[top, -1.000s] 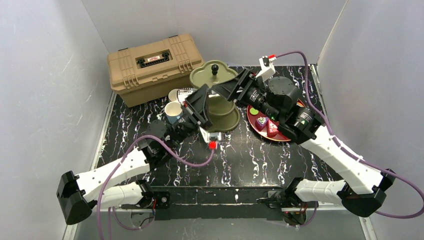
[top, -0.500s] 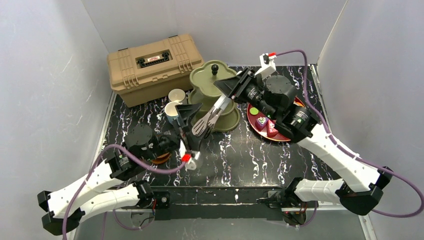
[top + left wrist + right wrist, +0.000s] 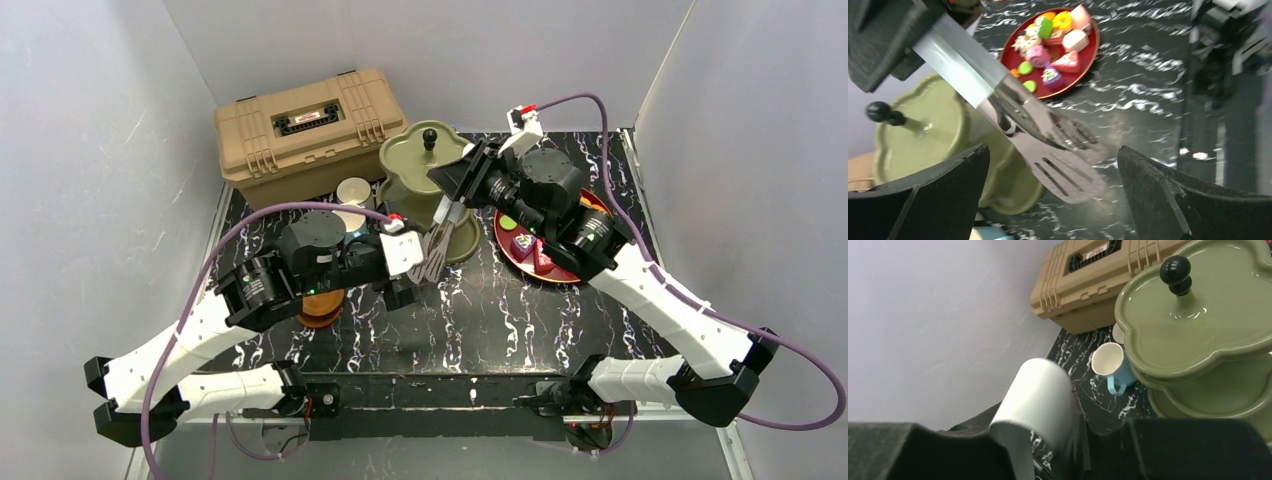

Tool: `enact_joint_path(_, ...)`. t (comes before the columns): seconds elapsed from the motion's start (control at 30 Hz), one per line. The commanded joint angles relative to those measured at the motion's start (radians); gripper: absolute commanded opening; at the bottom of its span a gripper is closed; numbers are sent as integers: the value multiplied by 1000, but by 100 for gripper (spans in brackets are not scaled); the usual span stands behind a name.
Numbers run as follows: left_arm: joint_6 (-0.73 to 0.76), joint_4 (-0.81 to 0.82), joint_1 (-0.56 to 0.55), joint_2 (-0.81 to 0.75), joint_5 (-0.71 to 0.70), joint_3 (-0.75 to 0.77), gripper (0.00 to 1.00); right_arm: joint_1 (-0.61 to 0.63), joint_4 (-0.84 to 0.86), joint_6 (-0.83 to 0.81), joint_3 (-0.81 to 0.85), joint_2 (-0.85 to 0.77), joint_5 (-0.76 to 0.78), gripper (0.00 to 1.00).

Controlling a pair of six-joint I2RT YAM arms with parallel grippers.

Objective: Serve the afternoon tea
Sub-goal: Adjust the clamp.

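Metal tongs (image 3: 440,240) with grey slotted ends hang from my right gripper (image 3: 457,190), which is shut on their silver handle (image 3: 1043,395). The tips (image 3: 1063,165) sit in front of the olive-green tiered stand (image 3: 430,165), well above the table. My left gripper (image 3: 418,268) is open, its black fingers (image 3: 948,190) wide on either side of the tong tips without touching them. A red tray (image 3: 590,205) of small toy cakes (image 3: 1058,40) lies right of the stand. A white mug (image 3: 353,190) and a light-blue mug (image 3: 1113,365) stand left of it. Brown saucers (image 3: 320,308) lie partly under my left arm.
A tan toolbox (image 3: 305,125) sits closed at the back left, close behind the mugs. Grey walls close in the black marbled table (image 3: 520,320) on three sides. Purple cables loop from both arms over the table's near half.
My left gripper opened, let go of the tongs and moved down and toward the table's near side. The right gripper closed on the handle and now carries the tongs alone.
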Motion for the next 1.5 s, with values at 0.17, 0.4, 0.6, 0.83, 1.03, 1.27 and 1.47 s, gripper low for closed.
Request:
enact_joint_path(0.17, -444, -15, -2, -10, -37, 97, 98, 11, 52, -147, -2, -2, -79, 11)
enact_joint_path(0.4, -488, 60, -2, 71, -163, 96, 98, 28, 70, -148, 25, 24, -97, 12)
enact_joint_path(0.6, -521, 84, 14, 123, -85, 101, 88, 30, 83, -146, 42, 34, -106, 12)
enact_joint_path(0.83, -462, 79, 27, 88, -162, 35, 32, 30, 114, -121, 39, 29, -75, 14)
enact_joint_path(1.03, -513, 54, 27, 79, -147, 9, 53, 32, 186, -102, 16, 28, -80, 15)
enact_joint_path(1.27, -575, 82, 35, 98, -178, 20, 70, 33, 303, -50, -50, 18, -100, 15)
enact_joint_path(1.47, -505, 127, 73, 70, -257, 0, 19, 33, 266, -46, -48, 0, -96, 23)
